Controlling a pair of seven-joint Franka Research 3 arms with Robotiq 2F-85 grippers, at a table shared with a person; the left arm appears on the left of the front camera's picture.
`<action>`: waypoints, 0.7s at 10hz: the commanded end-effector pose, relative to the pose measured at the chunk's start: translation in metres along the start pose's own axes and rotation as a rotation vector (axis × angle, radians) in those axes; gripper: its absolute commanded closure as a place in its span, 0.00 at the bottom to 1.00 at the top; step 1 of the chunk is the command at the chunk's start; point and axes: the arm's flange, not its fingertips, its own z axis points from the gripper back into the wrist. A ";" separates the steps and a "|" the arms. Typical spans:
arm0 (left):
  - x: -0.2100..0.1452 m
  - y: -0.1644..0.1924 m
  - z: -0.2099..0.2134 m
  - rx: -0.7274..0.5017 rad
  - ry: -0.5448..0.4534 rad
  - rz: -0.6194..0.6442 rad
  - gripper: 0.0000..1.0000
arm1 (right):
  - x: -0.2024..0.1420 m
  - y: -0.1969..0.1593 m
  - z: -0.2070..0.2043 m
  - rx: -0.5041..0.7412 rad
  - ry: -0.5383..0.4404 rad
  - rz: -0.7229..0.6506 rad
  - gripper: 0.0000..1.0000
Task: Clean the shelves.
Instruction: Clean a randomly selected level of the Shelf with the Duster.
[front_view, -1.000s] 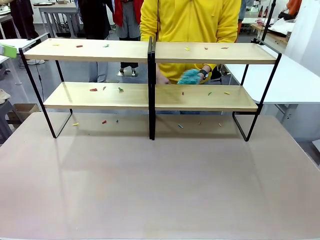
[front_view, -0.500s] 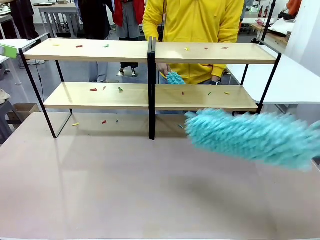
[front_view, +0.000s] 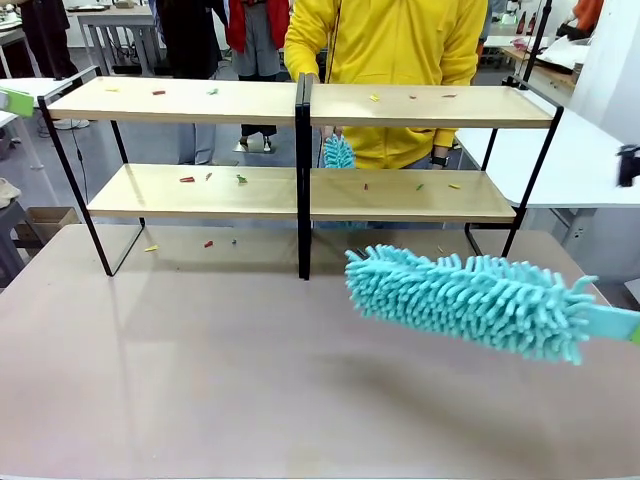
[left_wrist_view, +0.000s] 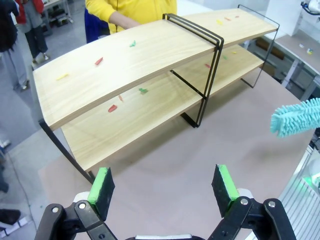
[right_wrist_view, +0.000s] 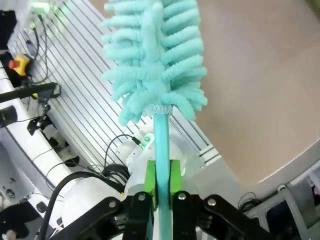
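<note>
the shelves (front_view: 250, 101) stand upright at the far side of the worktop (front_view: 250, 350). they are a wide two-tier rack of four light wooden boards, two upper and two lower, on a thin black metal frame with a black post in the middle. small red, green and yellow scraps (front_view: 187, 180) lie scattered on all four boards, with a few more on the worktop under the lower tier.

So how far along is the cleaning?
Done: nothing; coloured scraps lie on every board of the shelves. In hand: the right gripper is shut on a teal duster, head over the table short of them; the person holds a smaller duster. Left: all sweeping; the left gripper is open.
</note>
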 end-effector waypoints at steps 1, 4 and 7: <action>0.000 0.000 0.000 -0.002 -0.004 0.004 0.00 | 0.035 0.026 -0.031 -0.061 0.012 0.088 0.88; 0.000 0.000 0.000 -0.002 -0.004 0.004 0.00 | 0.124 0.022 -0.068 -0.133 0.028 0.121 0.88; 0.000 0.000 0.000 -0.002 -0.004 0.004 0.00 | 0.019 -0.005 -0.007 0.044 0.164 0.199 0.88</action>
